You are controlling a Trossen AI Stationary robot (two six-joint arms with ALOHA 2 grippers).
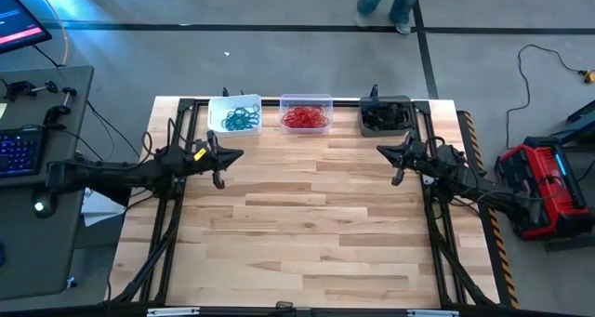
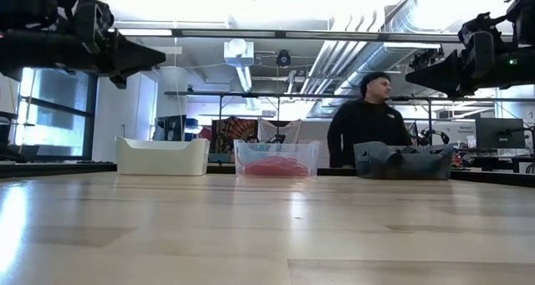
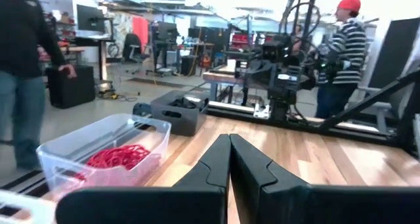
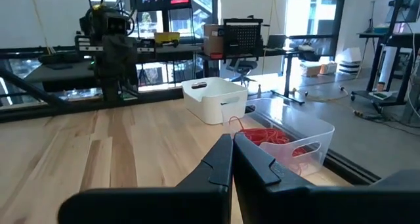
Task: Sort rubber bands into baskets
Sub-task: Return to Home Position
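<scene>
At eleven o'clock the white basket [image 1: 223, 105] holds teal rubber bands [image 1: 242, 121]. At twelve the clear basket [image 1: 306, 99] holds red rubber bands [image 1: 305, 119]. At one the dark grey basket [image 1: 368, 122] holds black rubber bands [image 1: 385, 118]. The table [image 1: 307, 224] is pale wood in tan-streaked planks. The left pincer [image 3: 230, 152] and right pincer [image 4: 233, 148] are black. A person [image 3: 341, 60] wears a black-and-white striped sweater [image 3: 340, 46] and a red cap [image 3: 350, 2].

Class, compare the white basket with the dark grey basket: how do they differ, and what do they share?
The white basket holds teal rubber bands; the dark grey basket holds black rubber bands. The white basket ends the row near the left hand, the dark grey basket near the right hand. Both are rectangular and similar in size.
</scene>
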